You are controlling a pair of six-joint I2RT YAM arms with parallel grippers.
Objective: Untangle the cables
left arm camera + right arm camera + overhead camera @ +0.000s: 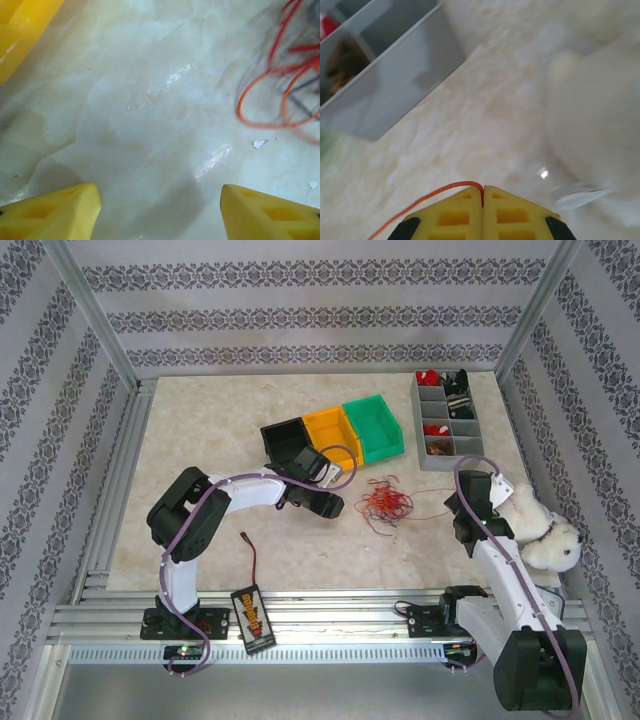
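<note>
Right wrist: right gripper (483,192) clamps a thin orange wire (437,190) — likely the extraction step; the empty, partly open left gripper (159,200) should pin the tangled red-and-orange cables (272,71) ahead-right.

- Overhead camera looked down from the near edge over the table (200,440).
- Wrist cameras sat close above it; the left shared the cables (383,504) with overhead.
</note>
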